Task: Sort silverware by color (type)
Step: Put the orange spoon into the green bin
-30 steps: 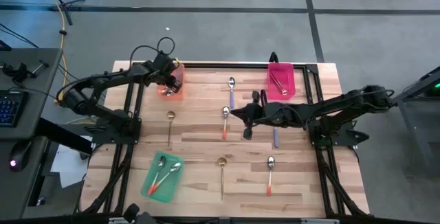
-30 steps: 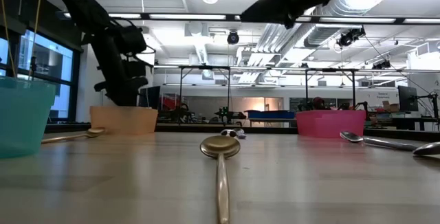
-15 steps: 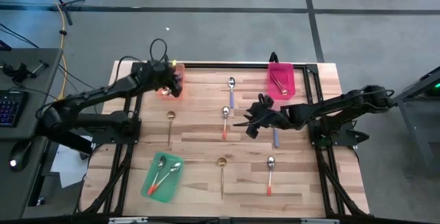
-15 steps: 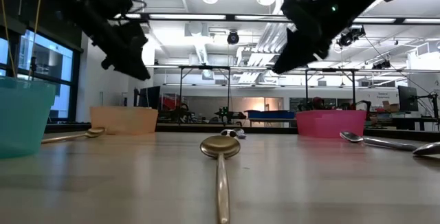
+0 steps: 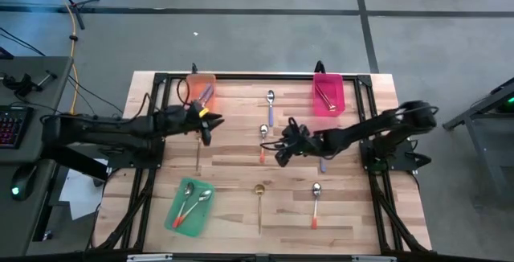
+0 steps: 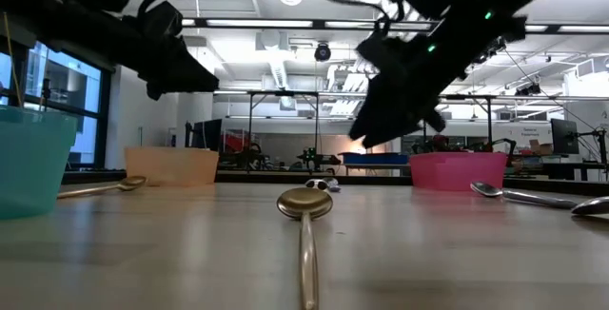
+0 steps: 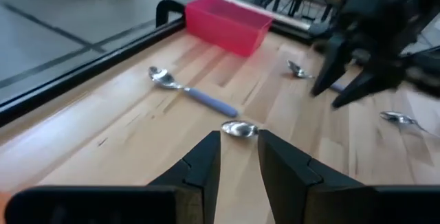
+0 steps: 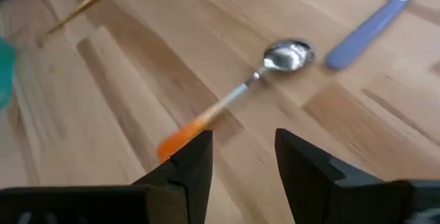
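Spoons lie spread over the wooden table. An orange-handled spoon [image 5: 263,141] rests flat at the middle, and my right gripper [image 5: 283,145] hovers open just to its right; in the right wrist view the fingers [image 8: 242,159] stand above its orange handle end [image 8: 180,140]. A purple-handled spoon [image 5: 271,105] lies beyond it. My left gripper [image 5: 205,121] is open near the orange tray [image 5: 201,89], above a gold spoon [image 5: 198,149]. A spoon's bowl [image 7: 239,128] lies ahead of its fingertips [image 7: 239,162]. Nothing is between either pair of fingers.
A pink tray [image 5: 328,93] with spoons stands far right. A green tray [image 5: 189,206] holds two orange-handled spoons near left. A gold spoon [image 5: 259,202] and an orange-handled spoon [image 5: 316,202] lie near the front edge. A purple-handled spoon [image 5: 322,161] lies under the right arm.
My left gripper has left the orange tray, moving toward the table's near edge and up, its arm stretched across the left side. My right gripper has come down toward the orange-handled spoon at the table's middle.
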Action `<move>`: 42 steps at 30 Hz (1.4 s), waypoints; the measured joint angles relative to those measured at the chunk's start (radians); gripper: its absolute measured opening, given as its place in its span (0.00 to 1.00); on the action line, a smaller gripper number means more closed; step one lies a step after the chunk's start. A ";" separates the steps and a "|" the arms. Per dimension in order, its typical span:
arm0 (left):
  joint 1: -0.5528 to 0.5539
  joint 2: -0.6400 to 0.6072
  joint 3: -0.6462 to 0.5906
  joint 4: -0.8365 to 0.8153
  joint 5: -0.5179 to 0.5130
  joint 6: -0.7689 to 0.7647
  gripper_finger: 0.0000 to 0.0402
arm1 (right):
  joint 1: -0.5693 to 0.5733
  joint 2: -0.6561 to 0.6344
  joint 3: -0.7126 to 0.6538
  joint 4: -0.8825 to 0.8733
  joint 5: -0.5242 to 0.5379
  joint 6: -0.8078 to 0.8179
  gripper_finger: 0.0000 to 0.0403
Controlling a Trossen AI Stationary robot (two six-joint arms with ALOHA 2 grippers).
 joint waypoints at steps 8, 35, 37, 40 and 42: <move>-0.097 0.003 -0.032 0.038 -0.092 0.011 0.21 | -0.049 0.190 0.065 0.160 0.006 0.058 0.35; -0.257 0.009 -0.033 0.074 -0.155 -0.028 0.21 | -0.099 0.429 0.349 0.045 -0.085 -0.115 0.04; -0.276 0.013 -0.034 0.084 -0.154 -0.018 0.21 | -0.087 0.405 0.349 0.101 -0.103 -0.167 0.02; -0.302 0.025 -0.034 0.088 -0.154 -0.015 0.21 | -0.068 0.353 0.349 0.175 -0.087 -0.244 0.01; -0.320 0.030 -0.034 0.097 -0.154 -0.015 0.21 | -0.058 0.309 0.349 0.190 -0.069 -0.288 0.00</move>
